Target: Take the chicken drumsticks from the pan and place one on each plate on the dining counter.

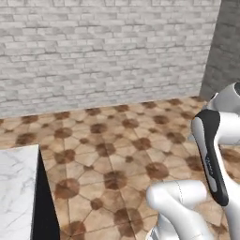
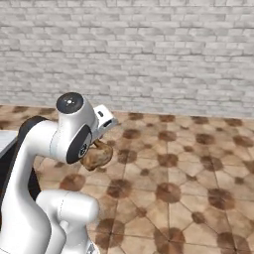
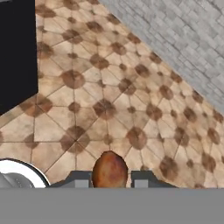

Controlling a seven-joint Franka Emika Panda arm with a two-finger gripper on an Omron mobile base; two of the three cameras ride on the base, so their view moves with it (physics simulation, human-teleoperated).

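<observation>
One chicken drumstick sits between the two fingertips of the claw, which is closed on it. In the right base view the same drumstick hangs below the hand, carried in the air above the tiled floor and touching no surface.

The white marble corner of a table with a dark side lies at the lower left of the left base view, well apart from the load. Whether this is the dining counter cannot be told from here. A grey brick wall closes the far side.

Risks, as judged from this position:
- The drumstick is rounded and glazed. It may slip or rotate in the grip if the arm swings sharply, and it would fall to the floor.
- The grip appears to hold only one end, so the hanging weight may lever it loose.
- An early release would miss the plate.

Count: one drumstick, one claw, one table corner.
</observation>
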